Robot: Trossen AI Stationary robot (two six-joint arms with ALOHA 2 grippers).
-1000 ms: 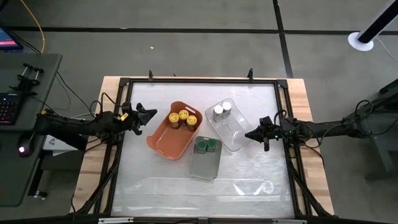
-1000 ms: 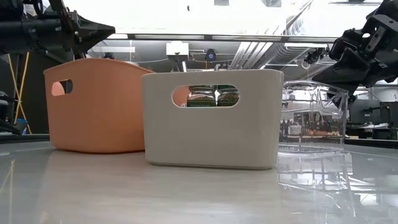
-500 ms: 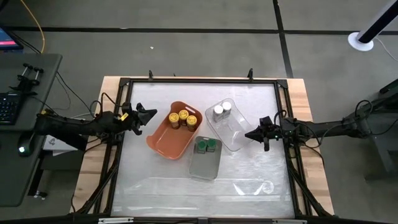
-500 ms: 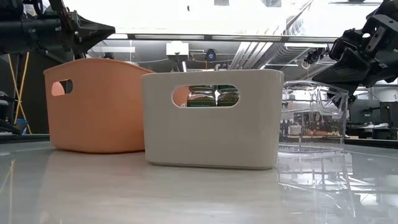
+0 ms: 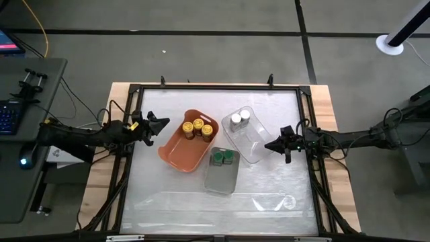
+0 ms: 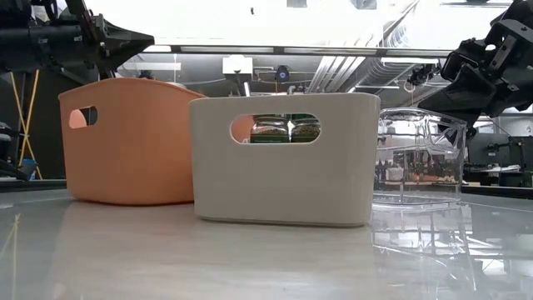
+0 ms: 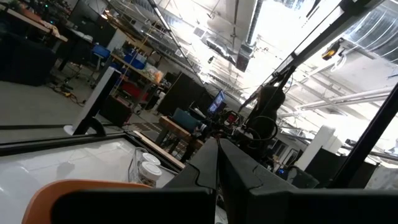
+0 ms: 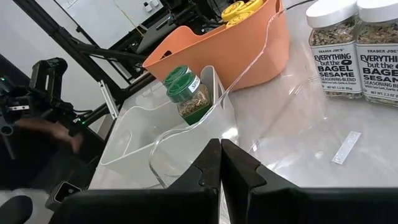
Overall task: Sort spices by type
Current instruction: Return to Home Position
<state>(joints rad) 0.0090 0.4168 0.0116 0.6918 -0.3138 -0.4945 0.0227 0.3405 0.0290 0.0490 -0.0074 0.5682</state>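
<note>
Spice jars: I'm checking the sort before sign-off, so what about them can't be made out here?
High view: the yellow-lidded jars, green-lidded jars and white-lidded jars show lids only; labels too small to read.
Low view: orange bin wall hides the yellow-lidded jars; the green ones show only through the grey bin handle slot.
Right wrist view: top edge partly cuts off the yellow and white lids.

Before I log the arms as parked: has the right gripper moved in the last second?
No. The right gripper sits at the same spot beside the clear tray, fingers shut.
</note>
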